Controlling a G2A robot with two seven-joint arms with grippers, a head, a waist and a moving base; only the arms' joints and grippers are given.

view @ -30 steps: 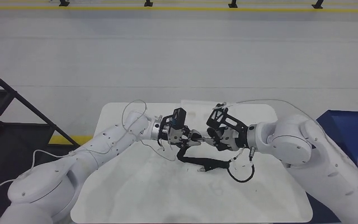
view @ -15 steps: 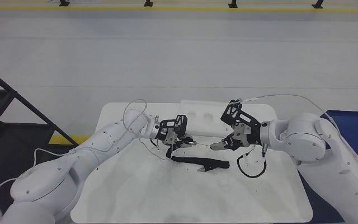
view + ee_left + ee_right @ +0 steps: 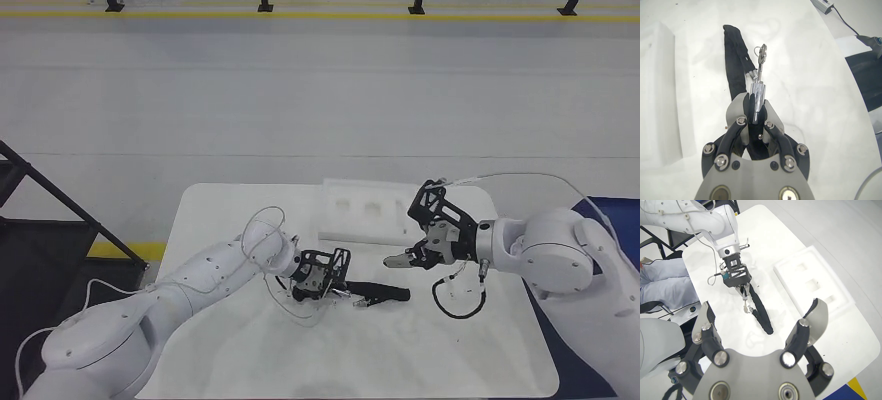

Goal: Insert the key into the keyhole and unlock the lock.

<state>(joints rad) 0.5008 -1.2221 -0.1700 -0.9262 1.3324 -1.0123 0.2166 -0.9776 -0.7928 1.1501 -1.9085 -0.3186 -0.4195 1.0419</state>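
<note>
While left claw clamps lock, key in keyhole, right claw spread, apart

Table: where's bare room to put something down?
Free: the wide strip of table between the black strap lock and the near edge; also the far corner between the foam tray and the left arm. Crowded: the middle, around the left gripper, key and right gripper.

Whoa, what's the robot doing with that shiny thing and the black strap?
It is working on a lock. The left tool is shut on the shiny lock barrel, and the key sticks out of the barrel's keyhole. The lock's black sleeve lies on the white table beside it. The right tool is open and empty, off to the side.
</note>
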